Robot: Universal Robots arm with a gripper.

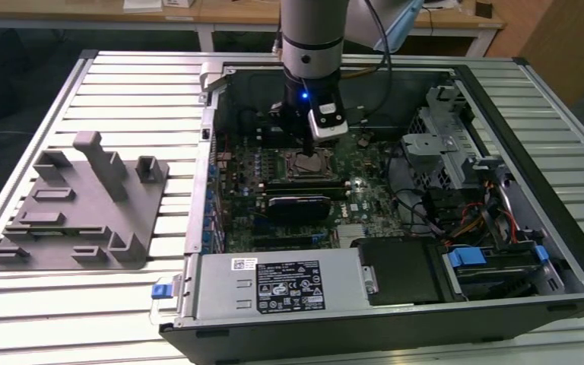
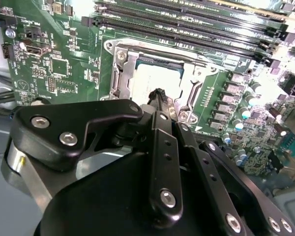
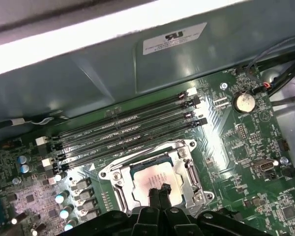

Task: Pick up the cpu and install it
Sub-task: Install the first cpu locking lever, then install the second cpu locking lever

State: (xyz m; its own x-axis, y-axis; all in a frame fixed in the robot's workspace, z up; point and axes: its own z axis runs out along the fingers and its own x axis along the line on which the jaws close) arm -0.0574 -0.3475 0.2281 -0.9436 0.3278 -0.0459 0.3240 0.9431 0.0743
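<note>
Down at the tip, the jaws of the gripper are pressed together into one slim black point, clenched on nothing, poised on or just over the cpu. That chip is a flat square with a pale, matte silvery plate, lying inside the shiny metal socket frame in the lower middle of the first wrist view; in the second wrist view it sits at centre. Around it spreads the green motherboard, ribbed with long dark memory slots. In the exterior view, the open computer case rests on a slatted metal worktop, with a grey plastic fixture block at left.
</note>
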